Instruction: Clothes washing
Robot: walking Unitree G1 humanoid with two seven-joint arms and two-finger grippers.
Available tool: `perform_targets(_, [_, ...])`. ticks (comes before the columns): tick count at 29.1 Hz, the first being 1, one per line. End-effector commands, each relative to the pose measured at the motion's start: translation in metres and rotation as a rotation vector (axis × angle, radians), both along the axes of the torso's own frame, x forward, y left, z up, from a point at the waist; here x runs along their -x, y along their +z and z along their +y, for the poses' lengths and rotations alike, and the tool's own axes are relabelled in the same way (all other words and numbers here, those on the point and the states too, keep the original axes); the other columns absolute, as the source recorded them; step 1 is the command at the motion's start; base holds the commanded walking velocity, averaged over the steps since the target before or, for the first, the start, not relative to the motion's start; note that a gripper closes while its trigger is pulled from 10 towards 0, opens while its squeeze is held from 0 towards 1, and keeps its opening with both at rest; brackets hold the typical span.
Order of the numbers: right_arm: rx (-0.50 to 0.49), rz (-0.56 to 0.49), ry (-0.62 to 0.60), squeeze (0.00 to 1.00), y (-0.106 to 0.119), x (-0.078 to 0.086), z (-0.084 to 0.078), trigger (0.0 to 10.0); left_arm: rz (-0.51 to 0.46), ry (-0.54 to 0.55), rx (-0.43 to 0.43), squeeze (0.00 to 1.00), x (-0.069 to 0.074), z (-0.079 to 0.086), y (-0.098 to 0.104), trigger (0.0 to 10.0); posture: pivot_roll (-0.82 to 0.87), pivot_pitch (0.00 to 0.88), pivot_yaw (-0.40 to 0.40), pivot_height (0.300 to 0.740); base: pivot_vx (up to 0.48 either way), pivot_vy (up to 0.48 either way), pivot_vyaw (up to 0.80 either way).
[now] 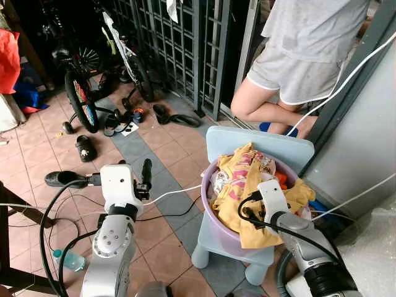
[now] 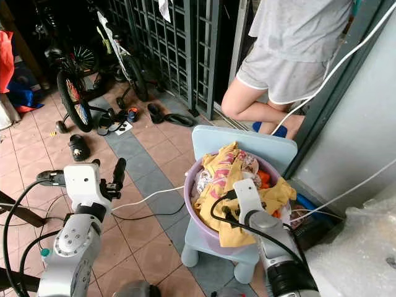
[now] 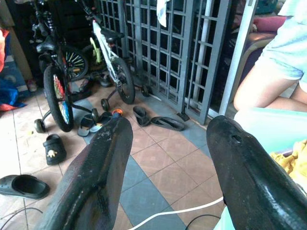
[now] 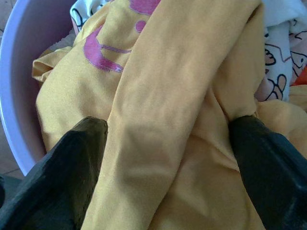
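The lilac basin (image 1: 218, 230) sits on a pale blue stool (image 1: 218, 141), heaped with clothes. The right gripper (image 4: 165, 143) is down in that basin, fingers (image 4: 72, 158) spread wide to either side of a fold of the yellow garment (image 1: 238, 185) — touching it, not yet clenched. Beside the basin, over the tiled floor (image 1: 164, 154), the left gripper (image 3: 168, 163) hangs wide apart — holding nothing. A person (image 1: 297, 55) is behind the stool.
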State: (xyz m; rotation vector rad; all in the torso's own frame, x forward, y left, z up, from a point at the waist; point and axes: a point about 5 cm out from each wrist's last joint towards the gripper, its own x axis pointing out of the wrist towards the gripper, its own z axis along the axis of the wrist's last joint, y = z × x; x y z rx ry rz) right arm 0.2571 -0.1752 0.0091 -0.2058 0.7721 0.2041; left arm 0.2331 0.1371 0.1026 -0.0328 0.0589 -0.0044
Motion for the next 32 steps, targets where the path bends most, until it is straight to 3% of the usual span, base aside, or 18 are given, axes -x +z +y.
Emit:
perform_targets(1, [0.032,0.004,0.003,1.0,-0.005,0.0024,-0.0013,3.4,0.0,-0.003,-0.01,0.0,-0.001,-0.0011,-0.0007,10.0,0.03,0.0,0.005,0.74,0.0,0.0,0.0])
perform_targets(3, [0.032,0.004,0.003,1.0,-0.005,0.0024,-0.0013,3.4,0.0,-0.003,-0.01,0.0,-0.001,-0.0011,-0.0007,10.0,0.03,0.0,0.005,0.74,0.0,0.0,0.0])
perform_targets(4, [0.031,0.003,0.004,1.0,-0.0055,0.0022,-0.0012,0.0,-0.001,-0.003,-0.01,0.0,-0.0011,-0.0012,-0.0007,10.0,0.03,0.0,0.005,0.74,0.0,0.0,0.0])
perform_targets(5, [0.031,0.003,0.004,1.0,-0.0055,0.0022,-0.0012,0.0,-0.001,-0.003,-0.01,0.0,-0.0011,-0.0012,-0.0007,10.0,0.03,0.0,0.005,0.74,0.0,0.0,0.0])
perform_targets(6, [0.027,0.01,0.004,0.07,-0.0065,0.0025,-0.0009,0.0,-0.002,-0.003,-0.01,0.0,-0.0016,-0.0012,-0.0008,10.0,0.03,0.0,0.001,0.74,0.0,0.0,0.0])
perform_targets(7, [0.027,0.01,0.004,0.07,-0.0065,0.0025,-0.0009,0.0,-0.002,-0.003,-0.01,0.0,-0.0016,-0.0012,-0.0008,10.0,0.03,0.0,0.001,0.74,0.0,0.0,0.0])
perform_targets(8, [0.005,0.022,0.007,0.0,-0.0071,0.0018,0.0,0.0,-0.012,0.008,-0.013,0.0,-0.0046,0.0008,0.0004,10.0,0.03,0.0,-0.003,0.74,0.0,0.0,0.0])
perform_targets(32, [-0.081,0.036,0.082,0.0,-0.0067,0.0046,0.0061,0.0,-0.003,0.029,0.001,0.0,-0.0023,-0.0032,-0.005,10.0,0.01,0.0,-0.027,0.74,0.0,0.0,0.0])
